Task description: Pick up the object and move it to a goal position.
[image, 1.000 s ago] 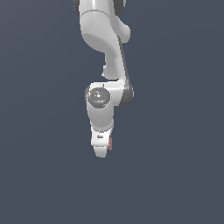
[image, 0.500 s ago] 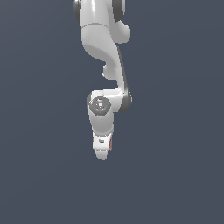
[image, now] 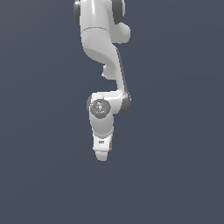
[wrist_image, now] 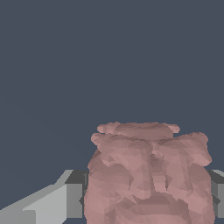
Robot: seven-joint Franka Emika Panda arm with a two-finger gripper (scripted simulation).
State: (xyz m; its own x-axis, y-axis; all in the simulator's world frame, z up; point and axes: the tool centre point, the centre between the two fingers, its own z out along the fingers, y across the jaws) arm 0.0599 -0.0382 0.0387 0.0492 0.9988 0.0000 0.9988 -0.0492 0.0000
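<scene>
Exterior view: White arm (image: 103, 43) hanging down from top of frame, elbow bent toward the exterior view's right, wrist joint with round grey cap (image: 100, 107) facing camera. End effector (image: 102, 154) pointing straight down, seen edge-on against plain dark blue-grey background (image: 43, 175). Thin sliver of pinkish-red showing at the end effector's edge on the exterior view's right: the object (image: 110, 146), mostly hidden behind the white housing. No desk edge or surface line discernible; cannot tell from here whether object is resting on anything.

Wrist view: Object (wrist_image: 148, 175) filling the lower centre of the picture, pinkish-red, bumpy, rough-faceted, roughly round with flatter lobed upper edge. Grey fingers (wrist_image: 74, 199) pressed against both flanks of the lump, one pad visible each side, second pad (wrist_image: 217, 197) partly cut by the frame edge. Pads touching object surface, no gap visible on either side. End effector open wide around the object, gripping it between the two pads. Light grey finger body (wrist_image: 39, 208) running off toward the corner. Rest of picture uniform dark blue-grey, featureless.
</scene>
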